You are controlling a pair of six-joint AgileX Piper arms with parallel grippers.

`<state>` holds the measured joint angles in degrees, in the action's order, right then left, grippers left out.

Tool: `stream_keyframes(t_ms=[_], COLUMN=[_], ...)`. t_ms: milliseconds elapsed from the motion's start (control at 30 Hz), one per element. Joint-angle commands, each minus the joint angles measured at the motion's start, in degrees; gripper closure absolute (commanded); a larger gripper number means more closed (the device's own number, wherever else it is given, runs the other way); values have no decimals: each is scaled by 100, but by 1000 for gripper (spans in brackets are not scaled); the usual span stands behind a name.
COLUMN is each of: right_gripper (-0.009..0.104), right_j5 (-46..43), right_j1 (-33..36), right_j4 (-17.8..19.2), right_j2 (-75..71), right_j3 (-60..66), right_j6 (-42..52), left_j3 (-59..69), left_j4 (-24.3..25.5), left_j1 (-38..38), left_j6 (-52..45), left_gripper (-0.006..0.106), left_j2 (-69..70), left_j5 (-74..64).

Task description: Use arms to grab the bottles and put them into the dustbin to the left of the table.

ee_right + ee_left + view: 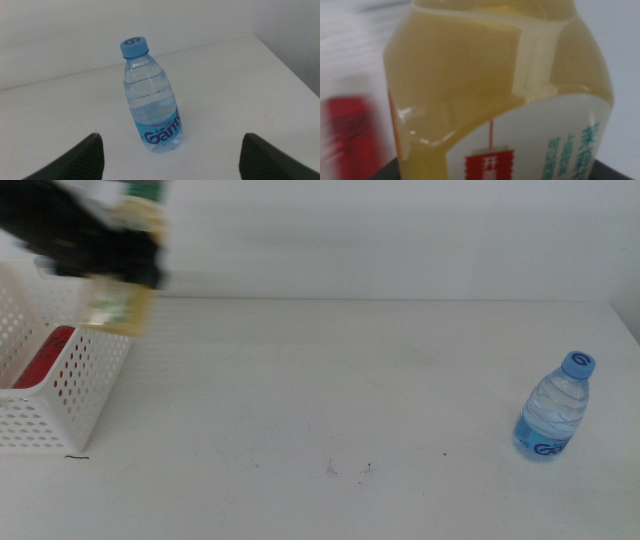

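With the red can point(45, 355) binned and the left pincer point(105, 260) grasping the tea bottle point(120, 305) over the dustbin point(85, 385), you have the water bottle point(555, 408) left before the released right pincer point(170, 150).

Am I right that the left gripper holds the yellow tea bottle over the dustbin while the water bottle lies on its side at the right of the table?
Not quite: the water bottle stands upright, as the middle view shows. The rest holds: left gripper, tea bottle, dustbin.
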<state>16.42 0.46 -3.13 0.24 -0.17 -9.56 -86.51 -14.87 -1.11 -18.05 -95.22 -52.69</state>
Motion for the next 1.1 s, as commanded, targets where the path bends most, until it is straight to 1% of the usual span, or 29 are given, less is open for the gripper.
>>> stream_keyframes(t_ms=[0, 67, 233, 300, 433, 633, 733, 833, 867, 933, 1067], right_gripper=[15, 15, 15, 15, 15, 15, 15, 15, 15, 15, 15], right_j5=[-54, -54, -54, -54, -54, -54, -54, -54, -54, -54, -54], right_j1=[-46, -46, -46, -46, -46, -46, -46, -46, -46, -46, -46], right_j4=[16, 16, 16, 16, 16, 16, 16, 16, 16, 16, 16], right_j2=[-24, -24, -24, -24, -24, -24, -24, -24, -24, -24, -24], right_j3=[17, 17, 17, 17, 17, 17, 17, 17, 17, 17, 17], right_j6=[18, 18, 18, 18, 18, 18, 18, 18, 18, 18, 18], left_j3=[-459, -635, -702, -702, -702, -702, -702, -702, -702, -702, -705], left_j4=[320, 449, 371, 346, 469, 262, 449, 443, 432, 387, 371], left_j1=[544, 973, 1608, 1703, 1814, 1815, 1815, 1815, 1815, 1815, 1815], left_j6=[-9, -41, -405, -510, -510, -620, -604, -668, -749, -840, -908], left_gripper=[102, 102, 102, 102, 102, 102, 100, 88, 81, 61, 17], left_j2=[127, 127, 52, -94, -475, -1117, -1355, -1466, -1466, -1466, -1466], left_j5=[-431, -619, -702, -772, -783, -690, -567, -470, -429, -320, -235])
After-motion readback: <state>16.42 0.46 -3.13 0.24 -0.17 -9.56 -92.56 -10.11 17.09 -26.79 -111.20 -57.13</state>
